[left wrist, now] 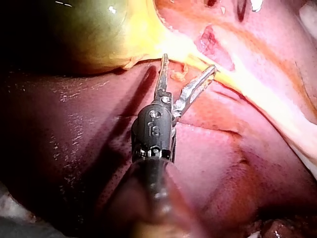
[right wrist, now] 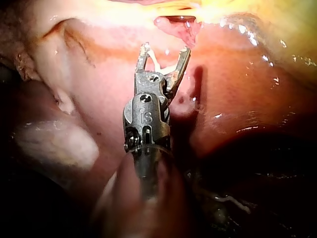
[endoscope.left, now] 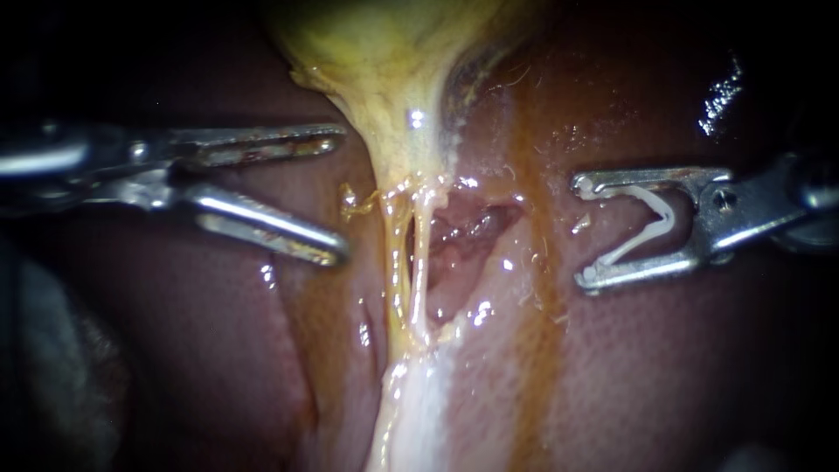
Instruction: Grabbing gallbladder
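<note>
Yellow-green tapering gallbladder (endoscope.left: 376,52) ungripped, between both tips.
Steel left instrument (endoscope.left: 341,194): jaws wide, empty, just beside the neck's edge. Right instrument (endoscope.left: 581,232): spread jaws hold a white bent clip (endoscope.left: 651,223); bare reddish liver (endoscope.left: 699,367) toward the neck.

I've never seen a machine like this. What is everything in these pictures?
gallbladder: one, yellow-green, top centre of the endoscope view, narrowing downward.
liver: one, reddish-brown, all around it.
tubes: two, pale yellow, running down from the gallbladder between the instruments.
clip: one, white, bent open, between the right instrument's jaws.
left instrument: one, silver, from the left; jaws open, empty.
right instrument: one, silver, from the right; jaws touching the clip from both sides.
</note>
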You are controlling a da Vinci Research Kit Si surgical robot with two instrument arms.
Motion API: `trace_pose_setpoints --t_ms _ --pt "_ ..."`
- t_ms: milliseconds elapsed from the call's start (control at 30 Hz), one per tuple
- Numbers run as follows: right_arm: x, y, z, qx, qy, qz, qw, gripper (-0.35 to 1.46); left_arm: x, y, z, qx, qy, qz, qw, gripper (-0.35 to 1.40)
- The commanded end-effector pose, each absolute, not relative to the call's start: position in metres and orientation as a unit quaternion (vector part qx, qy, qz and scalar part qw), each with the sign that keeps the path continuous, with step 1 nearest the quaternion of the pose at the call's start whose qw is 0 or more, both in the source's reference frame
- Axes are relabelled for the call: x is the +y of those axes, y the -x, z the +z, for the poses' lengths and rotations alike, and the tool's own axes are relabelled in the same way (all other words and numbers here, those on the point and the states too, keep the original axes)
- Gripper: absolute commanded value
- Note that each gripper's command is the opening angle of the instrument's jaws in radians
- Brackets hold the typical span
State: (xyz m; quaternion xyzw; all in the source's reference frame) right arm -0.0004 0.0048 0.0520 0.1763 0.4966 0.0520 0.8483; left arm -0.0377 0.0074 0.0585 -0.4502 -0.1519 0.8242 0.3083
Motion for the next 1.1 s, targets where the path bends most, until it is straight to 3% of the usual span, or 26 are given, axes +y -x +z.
trace_pose_setpoints --t_ms 33,567,1100 --pt "0.0048 0.0004 0.052 0.497 -0.176 0.052 0.848 0.5 0.0074 0.0379 0.0587 -0.153 0.449 0.825 0.308 0.56" --pt "0.0048 0.0004 0.0521 0.497 -0.176 0.052 0.848 0.5 0.0076 0.0386 0.0602 -0.149 0.449 0.825 0.308 0.15" --pt "0.0048 0.0004 0.0521 0.497 -0.176 0.052 0.848 0.5 0.0075 0.0375 0.0622 -0.148 0.444 0.83 0.303 0.1"
